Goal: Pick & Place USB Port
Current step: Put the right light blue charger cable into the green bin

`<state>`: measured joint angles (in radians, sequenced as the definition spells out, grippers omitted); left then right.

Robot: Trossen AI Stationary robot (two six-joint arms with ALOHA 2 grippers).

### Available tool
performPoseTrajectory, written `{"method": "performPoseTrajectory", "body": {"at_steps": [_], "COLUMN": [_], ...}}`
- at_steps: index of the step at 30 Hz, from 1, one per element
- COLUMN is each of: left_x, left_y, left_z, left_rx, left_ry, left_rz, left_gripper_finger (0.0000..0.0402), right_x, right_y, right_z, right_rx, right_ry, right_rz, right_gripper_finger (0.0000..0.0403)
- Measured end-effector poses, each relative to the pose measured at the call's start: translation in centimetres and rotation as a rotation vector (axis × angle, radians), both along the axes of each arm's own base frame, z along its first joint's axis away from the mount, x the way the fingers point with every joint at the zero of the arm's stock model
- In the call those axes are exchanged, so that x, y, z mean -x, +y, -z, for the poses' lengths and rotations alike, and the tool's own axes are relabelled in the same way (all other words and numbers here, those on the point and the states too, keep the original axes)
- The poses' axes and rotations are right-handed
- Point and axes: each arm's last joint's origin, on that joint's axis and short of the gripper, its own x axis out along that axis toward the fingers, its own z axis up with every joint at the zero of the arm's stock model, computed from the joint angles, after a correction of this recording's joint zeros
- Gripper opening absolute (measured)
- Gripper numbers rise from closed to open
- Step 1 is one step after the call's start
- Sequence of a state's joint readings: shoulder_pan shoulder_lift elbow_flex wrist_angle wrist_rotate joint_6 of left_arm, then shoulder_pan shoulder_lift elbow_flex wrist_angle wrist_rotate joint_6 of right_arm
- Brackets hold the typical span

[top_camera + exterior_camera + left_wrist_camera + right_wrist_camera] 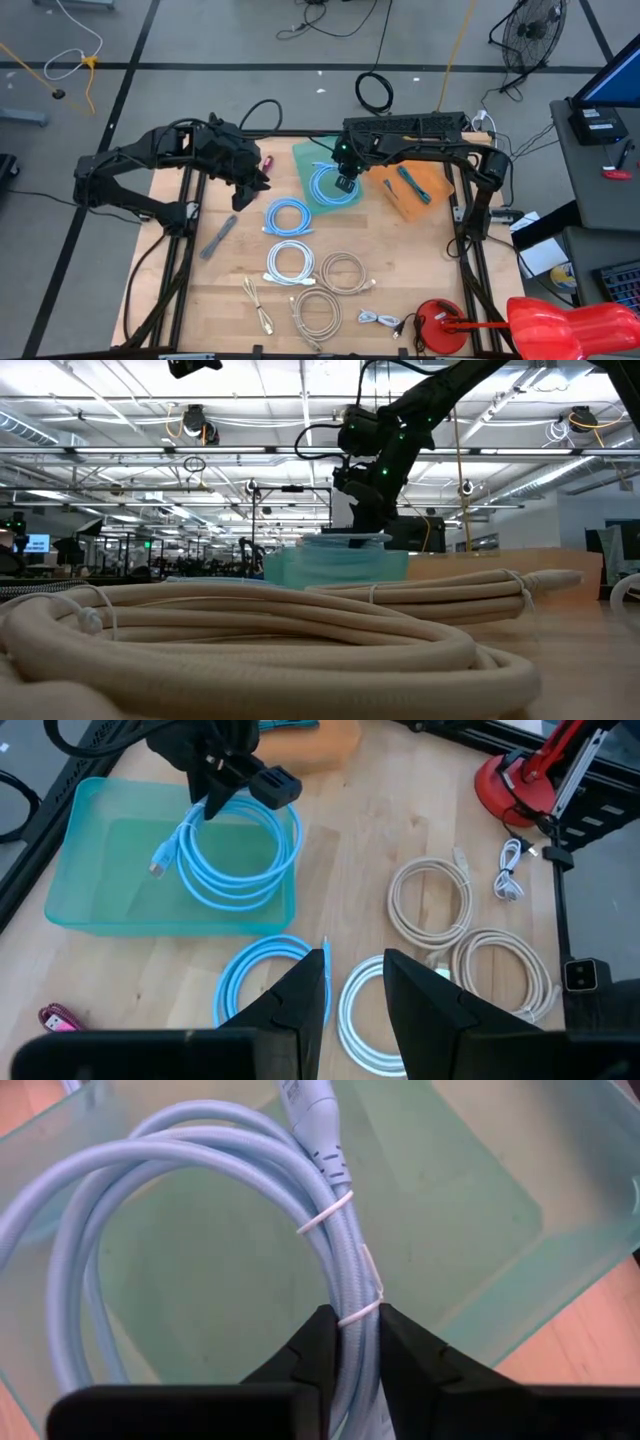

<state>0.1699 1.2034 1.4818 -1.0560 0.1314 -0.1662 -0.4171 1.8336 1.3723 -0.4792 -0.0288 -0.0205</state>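
A light-blue coiled cable (240,860), bound with white ties, spreads over a teal see-through tray (90,910) at the table's far middle. My right gripper (345,183) is shut on its bundle above the tray; the low view shows it (362,525) just over the tray's rim (330,565). One plug end (158,863) hangs loose inside the tray. My left gripper (352,990) hovers open over the table's left half (245,195), with nothing between its fingers. My right gripper pinches the coil's bundled strands (352,1305) between its two fingers, right beside a white tie. The fingers slant down from the table's right and far side and lie across the strands. The coil spreads about level at rim height; whether it touches the tray's floor I cannot tell.
On the table lie another blue coil (288,216), a white coil (290,263), two beige coils (343,271) (317,312) and small white cables (380,320). An orange pad (405,190) sits right of the tray, a red object (440,322) at the near right, and a pink stick (266,161) at the far left.
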Motion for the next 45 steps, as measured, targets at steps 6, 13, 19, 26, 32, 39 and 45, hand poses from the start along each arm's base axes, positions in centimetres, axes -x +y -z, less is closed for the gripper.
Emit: {"method": "performPoseTrajectory", "body": {"at_steps": [6,13,19,26,32,39,45], "left_x": [0.0,0.0,0.0,0.0,-0.2,-0.5,-0.8], "left_y": [0.0,0.0,0.0,0.1,0.1,0.6,2.0], "left_z": [0.0,0.0,0.0,0.0,0.4,3.3,7.3], "left_rx": [-0.002,-0.010,-0.020,-0.039,-0.042,-0.028,0.034], "left_ry": [-0.001,-0.001,-0.002,0.002,0.010,0.109,0.186], "left_rz": [0.001,0.008,0.016,-0.001,-0.001,-0.050,-0.156], "left_gripper_finger": [0.0106,0.0106,0.0106,0.0106,0.0106,0.0106,0.0106], "right_x": [-0.3,-0.4,-0.4,-0.3,-0.7,-1.3,-1.6], "right_y": [-0.1,-0.1,-0.2,0.2,1.9,4.8,7.2], "right_z": [-0.1,-0.2,-0.2,-0.1,0.1,0.3,-0.1], "right_rx": [0.014,0.014,0.009,-0.046,-0.107,-0.171,-0.211], "right_ry": [-0.033,-0.045,-0.047,-0.045,-0.024,0.002,0.003], "right_rz": [-0.004,0.005,0.021,0.099,0.134,0.148,0.149], "right_gripper_finger": [0.0082,0.0113,0.0132,0.0117,0.0063,0.0005,0.0003]}}
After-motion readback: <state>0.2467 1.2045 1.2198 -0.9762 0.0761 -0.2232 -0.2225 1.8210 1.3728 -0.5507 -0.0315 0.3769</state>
